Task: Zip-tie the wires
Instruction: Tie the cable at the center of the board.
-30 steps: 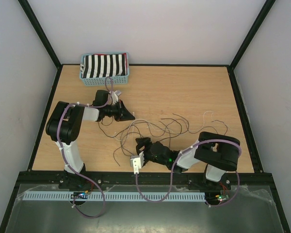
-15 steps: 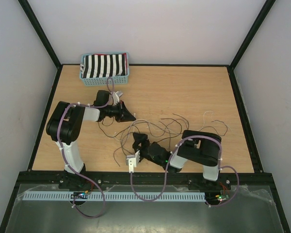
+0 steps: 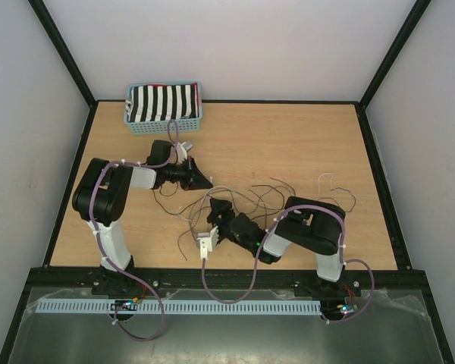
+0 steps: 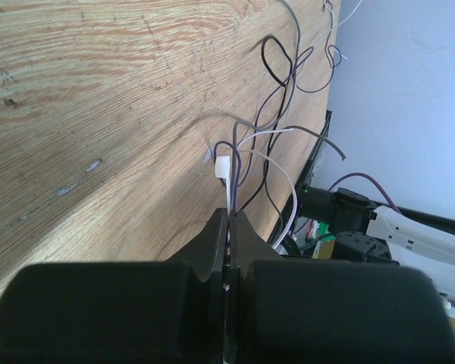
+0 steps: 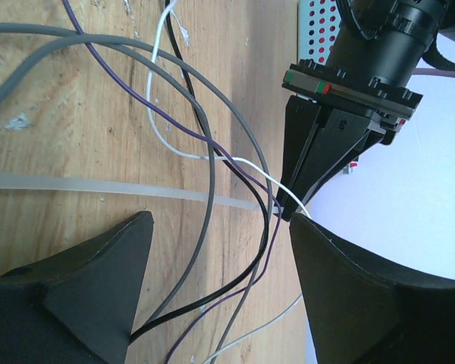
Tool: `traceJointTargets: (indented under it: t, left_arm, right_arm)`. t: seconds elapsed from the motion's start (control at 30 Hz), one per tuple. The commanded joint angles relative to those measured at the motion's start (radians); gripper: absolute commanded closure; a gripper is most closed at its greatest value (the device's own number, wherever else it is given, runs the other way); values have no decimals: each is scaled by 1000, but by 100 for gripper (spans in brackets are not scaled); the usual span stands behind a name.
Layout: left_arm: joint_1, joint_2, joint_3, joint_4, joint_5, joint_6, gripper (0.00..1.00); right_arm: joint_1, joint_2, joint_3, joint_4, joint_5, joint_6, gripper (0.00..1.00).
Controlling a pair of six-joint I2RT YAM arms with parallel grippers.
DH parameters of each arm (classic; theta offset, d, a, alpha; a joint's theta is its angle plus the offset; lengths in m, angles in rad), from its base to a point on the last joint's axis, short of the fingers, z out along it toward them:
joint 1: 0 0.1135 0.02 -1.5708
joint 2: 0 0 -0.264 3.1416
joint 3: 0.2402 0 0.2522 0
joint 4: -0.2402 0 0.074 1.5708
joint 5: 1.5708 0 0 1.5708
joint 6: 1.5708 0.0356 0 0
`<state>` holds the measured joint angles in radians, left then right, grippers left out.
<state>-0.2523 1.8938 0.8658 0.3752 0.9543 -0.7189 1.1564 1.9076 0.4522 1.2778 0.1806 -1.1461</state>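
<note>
Item 1, the wires (image 3: pixel 267 199): thin strands, black, grey, purple and white. They lie in loose loops on the middle of the wooden surface (image 3: pixel 288 136), spreading toward its right edge. Some of the strands pass close by the left pincer.

Item 2, left pincer (image 3: pixel 202 180): fingers pressed together and clamped on the zip tie, whose white head sticks out from its tips. It lies low over the surface, left of centre.

Item 3, right pincer (image 5: pixel 221 224): fingers (image 5: pixel 98 288) spread wide apart and holding nothing. It faces the left pincer's tips (image 5: pixel 292 206), with strands running across the gap between its fingers.

Item 4, zip tie (image 5: pixel 98 186): a pale translucent strip held above the surface, passing under the strands. One end is clamped in the left pincer.

Item 5, basket (image 3: pixel 164 121): blue, in the far left corner of the surface, holding black-and-white striped cloth (image 3: pixel 163 101).
</note>
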Motion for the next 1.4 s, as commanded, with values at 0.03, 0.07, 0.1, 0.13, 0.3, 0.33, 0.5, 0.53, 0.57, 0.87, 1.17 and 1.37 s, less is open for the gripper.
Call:
traceJointTargets:
  t: [0.03, 0.07, 0.1, 0.13, 0.3, 0.33, 0.5, 0.53, 0.57, 0.87, 1.17, 1.37]
  left_arm:
    - [-4, -35, 24, -2, 32, 5, 100]
    - [-4, -35, 25, -2, 33, 5, 100]
    - [-5, -34, 26, -2, 34, 6, 100]
    - [-6, -34, 26, -2, 34, 6, 100]
    - [-10, -29, 29, -2, 38, 3, 100]
    - [-12, -29, 29, -3, 39, 3, 100]
    - [-17, -30, 29, -3, 38, 0, 100]
    - [-16, -29, 30, -4, 37, -1, 100]
    - [-16, -28, 31, -4, 37, -2, 100]
    - [-18, -10, 36, -4, 31, -3, 100]
    - [-20, -8, 38, -5, 26, -7, 100]
    - [-22, -4, 39, -5, 24, -6, 100]
  right_arm:
    - [-11, 17, 19, -104, -43, -27, 16]
    - [-6, 20, 21, -102, -46, -33, 16]
    - [0, 23, 24, -98, -44, -38, 16]
    - [5, 27, 23, -90, -38, -42, 16]
    - [20, 50, 20, -63, -32, -50, 16]
    - [23, 58, 21, -58, -29, -51, 16]
    - [39, 86, 25, -6, -23, -52, 16]
    - [43, 86, 27, -7, -24, -51, 16]
    - [49, 82, 25, -10, -25, -48, 16]
    - [89, 38, -49, 69, -39, 45, 17]
    - [113, 37, -63, 94, -33, 65, 19]
    - [127, 38, -66, 102, -29, 68, 21]
